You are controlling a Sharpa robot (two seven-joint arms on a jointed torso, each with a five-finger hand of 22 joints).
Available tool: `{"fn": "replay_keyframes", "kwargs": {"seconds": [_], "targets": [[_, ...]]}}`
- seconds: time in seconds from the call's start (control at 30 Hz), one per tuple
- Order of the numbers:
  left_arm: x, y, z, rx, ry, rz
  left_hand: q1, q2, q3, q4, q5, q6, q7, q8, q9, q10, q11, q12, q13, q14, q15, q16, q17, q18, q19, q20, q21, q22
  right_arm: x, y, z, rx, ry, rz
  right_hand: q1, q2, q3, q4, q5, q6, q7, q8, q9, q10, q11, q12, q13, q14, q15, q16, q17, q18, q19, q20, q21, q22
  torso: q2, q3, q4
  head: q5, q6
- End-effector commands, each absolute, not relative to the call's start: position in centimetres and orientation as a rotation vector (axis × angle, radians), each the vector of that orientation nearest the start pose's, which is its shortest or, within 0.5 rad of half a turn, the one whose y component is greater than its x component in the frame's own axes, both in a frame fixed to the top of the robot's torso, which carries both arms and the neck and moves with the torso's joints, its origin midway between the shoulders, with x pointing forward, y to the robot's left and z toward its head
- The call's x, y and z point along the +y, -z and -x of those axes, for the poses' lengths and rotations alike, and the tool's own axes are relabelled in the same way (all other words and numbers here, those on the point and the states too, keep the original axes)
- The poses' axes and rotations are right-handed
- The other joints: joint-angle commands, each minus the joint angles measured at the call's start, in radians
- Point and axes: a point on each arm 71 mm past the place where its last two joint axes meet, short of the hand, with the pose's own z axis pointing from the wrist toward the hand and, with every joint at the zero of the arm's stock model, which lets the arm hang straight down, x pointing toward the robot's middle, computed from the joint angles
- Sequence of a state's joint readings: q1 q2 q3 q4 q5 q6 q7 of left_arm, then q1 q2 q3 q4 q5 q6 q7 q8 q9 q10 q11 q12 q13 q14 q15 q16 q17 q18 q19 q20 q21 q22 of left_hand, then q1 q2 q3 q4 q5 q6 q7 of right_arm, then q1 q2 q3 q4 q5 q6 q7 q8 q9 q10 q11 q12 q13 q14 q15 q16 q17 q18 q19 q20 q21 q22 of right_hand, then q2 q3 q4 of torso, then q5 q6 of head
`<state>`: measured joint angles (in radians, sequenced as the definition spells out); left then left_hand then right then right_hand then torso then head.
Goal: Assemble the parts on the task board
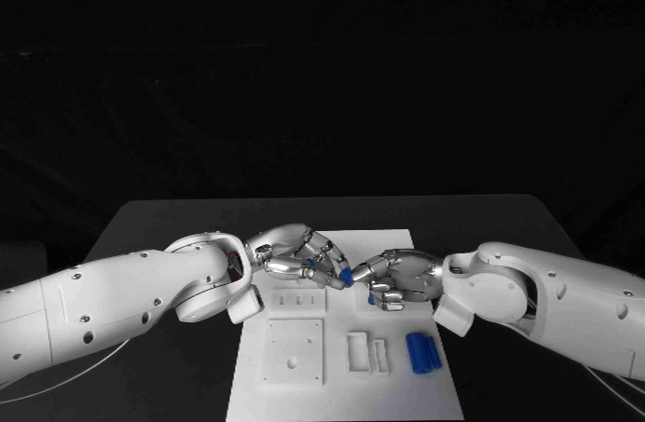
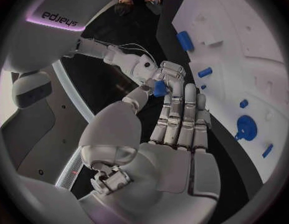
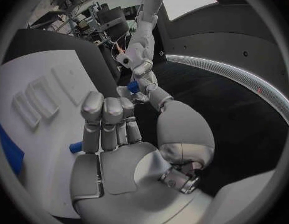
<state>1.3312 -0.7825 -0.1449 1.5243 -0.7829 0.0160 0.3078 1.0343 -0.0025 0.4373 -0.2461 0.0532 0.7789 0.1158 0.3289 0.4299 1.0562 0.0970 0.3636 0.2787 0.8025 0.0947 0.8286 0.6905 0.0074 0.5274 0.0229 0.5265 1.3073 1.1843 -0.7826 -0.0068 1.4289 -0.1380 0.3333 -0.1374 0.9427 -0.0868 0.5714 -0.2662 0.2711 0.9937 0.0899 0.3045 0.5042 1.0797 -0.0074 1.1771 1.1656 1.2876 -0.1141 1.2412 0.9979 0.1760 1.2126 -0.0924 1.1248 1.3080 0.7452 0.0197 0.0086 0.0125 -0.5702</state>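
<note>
Nearest me I see the task board (image 1: 343,385), white on the black table (image 1: 161,222). Over its far end, my left hand (image 1: 294,254) pinches a small blue part (image 1: 346,277) at its fingertips. My right hand (image 1: 397,279) meets it there, fingers curled onto that part. A blue cylinder (image 1: 422,352) lies on the board's right side.

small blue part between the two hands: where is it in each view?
Head view: blue part above the task board, where the left hand and right hand meet.
Left wrist view: at the fingertips.
Right wrist view: beyond the thumb.
Shared landmark: the white task board.
</note>
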Motion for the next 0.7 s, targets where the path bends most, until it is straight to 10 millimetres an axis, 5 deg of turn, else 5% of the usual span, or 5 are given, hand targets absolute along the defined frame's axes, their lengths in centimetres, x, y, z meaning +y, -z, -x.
{"fn": "replay_keyframes", "kwargs": {"seconds": [0.03,0.7], "targets": [[14.85,15.89,-47.25,1.866,1.471,0.030,0.000,0.010,0.002,0.006,-0.004,0.014,0.002,0.009,0.002,-0.006,-0.002,0.012,0.004,0.002,-0.005,0.009,-0.003,-0.007,0.007,-0.008,0.008,0.020,-17.13,21.01,-47.19,2.346,-1.643,-0.838,0.004,0.008,-0.004,-0.004,0.005,0.004,0.013,-0.002,0.001,-0.007,-0.002,-0.001,0.002,-0.002,-0.003,-0.004,0.001,0.086,-0.003,0.000,-0.004,0.017,0.000,0.0000,0.0001,0.000,0.000],[14.76,16.01,-47.24,1.886,1.462,0.023,0.006,0.015,0.014,0.004,-0.004,0.067,0.021,0.026,0.005,-0.007,-0.009,0.055,0.018,0.016,-0.017,0.037,-0.015,-0.007,0.019,-0.018,0.018,0.020,-17.01,21.15,-47.16,2.350,-1.642,-0.835,0.002,0.008,-0.005,-0.003,0.004,0.004,0.013,-0.003,0.001,-0.008,-0.001,-0.001,0.001,-0.002,-0.003,-0.004,0.002,0.086,-0.004,0.000,-0.003,0.017,0.001,0.0004,0.0000,0.000,-0.005]]}}
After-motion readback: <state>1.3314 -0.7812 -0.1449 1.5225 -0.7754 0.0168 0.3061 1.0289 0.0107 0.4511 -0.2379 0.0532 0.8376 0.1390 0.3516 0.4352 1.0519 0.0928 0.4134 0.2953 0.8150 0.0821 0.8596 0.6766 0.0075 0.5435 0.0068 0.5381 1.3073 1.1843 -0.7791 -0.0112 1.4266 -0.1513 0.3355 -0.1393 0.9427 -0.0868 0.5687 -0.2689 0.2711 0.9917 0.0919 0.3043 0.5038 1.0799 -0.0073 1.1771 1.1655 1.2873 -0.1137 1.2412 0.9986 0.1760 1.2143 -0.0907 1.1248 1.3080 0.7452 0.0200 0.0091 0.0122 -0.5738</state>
